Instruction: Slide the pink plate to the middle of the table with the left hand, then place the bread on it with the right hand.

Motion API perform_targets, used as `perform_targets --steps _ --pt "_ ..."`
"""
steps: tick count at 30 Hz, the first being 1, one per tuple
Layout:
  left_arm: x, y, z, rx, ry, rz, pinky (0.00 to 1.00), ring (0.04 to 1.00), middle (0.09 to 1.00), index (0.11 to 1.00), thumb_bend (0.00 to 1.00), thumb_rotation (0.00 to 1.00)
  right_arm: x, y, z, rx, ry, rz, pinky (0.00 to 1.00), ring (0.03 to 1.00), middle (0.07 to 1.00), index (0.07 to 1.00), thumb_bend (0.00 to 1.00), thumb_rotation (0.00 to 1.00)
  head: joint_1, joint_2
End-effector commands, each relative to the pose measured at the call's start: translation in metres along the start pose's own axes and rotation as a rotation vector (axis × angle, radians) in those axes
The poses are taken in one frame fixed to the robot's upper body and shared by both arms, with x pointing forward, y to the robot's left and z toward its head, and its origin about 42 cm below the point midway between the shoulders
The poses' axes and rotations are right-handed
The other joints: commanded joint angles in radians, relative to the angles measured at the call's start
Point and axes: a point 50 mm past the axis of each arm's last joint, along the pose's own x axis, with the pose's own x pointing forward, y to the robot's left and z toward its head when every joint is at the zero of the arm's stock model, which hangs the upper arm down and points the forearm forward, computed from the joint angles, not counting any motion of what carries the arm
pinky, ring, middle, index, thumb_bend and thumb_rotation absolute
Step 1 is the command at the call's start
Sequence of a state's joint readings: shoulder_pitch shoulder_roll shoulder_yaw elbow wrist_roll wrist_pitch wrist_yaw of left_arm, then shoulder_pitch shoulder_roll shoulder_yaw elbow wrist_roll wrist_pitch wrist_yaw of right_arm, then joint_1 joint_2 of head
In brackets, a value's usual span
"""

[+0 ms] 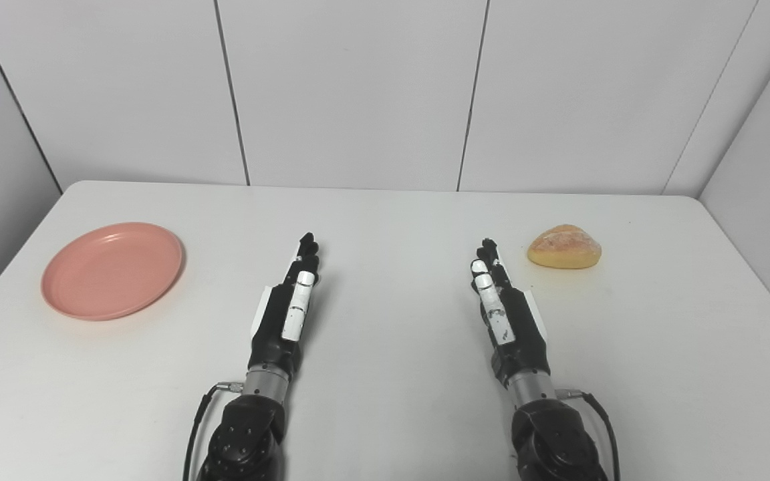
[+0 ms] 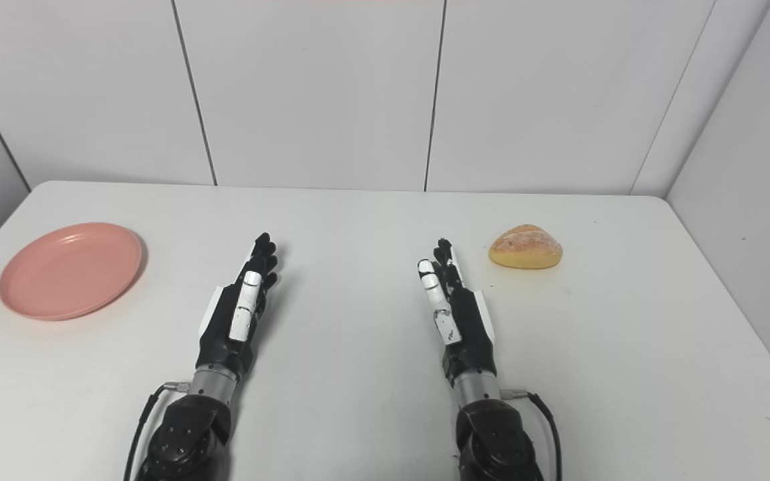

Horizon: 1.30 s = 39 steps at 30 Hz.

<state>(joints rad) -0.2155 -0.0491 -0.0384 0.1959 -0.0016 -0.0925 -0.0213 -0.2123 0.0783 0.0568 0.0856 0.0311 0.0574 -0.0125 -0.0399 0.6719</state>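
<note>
The left hand, fingers straight and holding nothing, lies mid-surface with the pink plate well off to its left, while the equally empty right hand has the bread near its right.

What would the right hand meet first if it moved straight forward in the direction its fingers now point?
Probably nothing on the table. The right hand points toward the far edge and back wall, slightly inward; the bread lies to the right of that line. The way looks free, though depth is hard to judge.
</note>
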Motion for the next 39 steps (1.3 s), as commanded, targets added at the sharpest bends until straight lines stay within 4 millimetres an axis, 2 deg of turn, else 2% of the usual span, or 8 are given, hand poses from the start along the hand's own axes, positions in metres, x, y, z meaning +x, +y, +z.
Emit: perform_targets --steps 1,39 --pt "0.0067 -0.002 0.0102 -0.007 -0.037 -0.014 1.0 1.0 1.0 0.976 0.61 1.0 0.0124 0.0066 0.0234 0.005 -0.097 0.028 1.0 1.0 1.0 1.0 0.63 0.86 0.001 0.0" --pt "0.0071 -0.002 0.0102 -0.006 -0.04 -0.016 1.0 1.0 1.0 0.975 0.6 1.0 0.0136 0.0063 0.0232 0.005 -0.094 0.031 1.0 1.0 1.0 1.0 0.64 0.85 -0.001 0.0"
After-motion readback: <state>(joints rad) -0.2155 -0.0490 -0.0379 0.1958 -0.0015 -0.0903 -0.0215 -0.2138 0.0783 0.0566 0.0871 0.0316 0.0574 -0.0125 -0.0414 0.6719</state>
